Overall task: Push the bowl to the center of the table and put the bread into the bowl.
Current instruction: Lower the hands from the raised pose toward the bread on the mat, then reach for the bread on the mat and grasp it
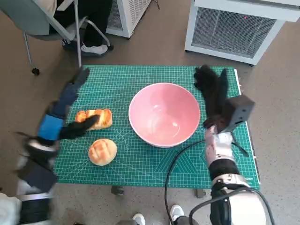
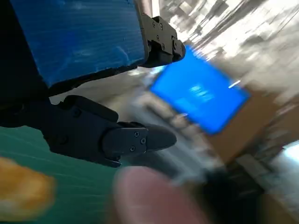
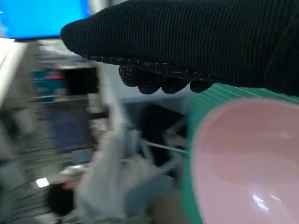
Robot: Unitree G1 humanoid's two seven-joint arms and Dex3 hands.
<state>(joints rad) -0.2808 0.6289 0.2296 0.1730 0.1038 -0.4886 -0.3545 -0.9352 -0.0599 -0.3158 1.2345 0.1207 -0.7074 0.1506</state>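
two breads lie on the green mat (image 1: 154, 168) that covers the worktop, both to the left of the pink bowl (image 1: 164, 114). the round bread (image 1: 102, 151) sits nearest the robot, clear of everything. just beyond it the long bread (image 1: 95, 117) lies flat, and the left hand (image 1: 63, 110) hangs over its left end, blurred, the fingers (image 1: 80, 128) spread apart with one dark tip crossing the loaf; i cannot tell whether it touches, and nothing is held. the bowl stands upright about the middle of the mat, empty, well apart from both breads. on its right the right hand (image 1: 213, 91), in the black glove, stretches out beside the rim, fingers bent and close together, the thumb apart, gripping nothing; in the right wrist view the glove hangs just above the bowl's edge. past the far edge stand a white cabinet (image 1: 236, 28) and a grey chair (image 1: 51, 23) with a person's shoe (image 1: 93, 48) beneath it.
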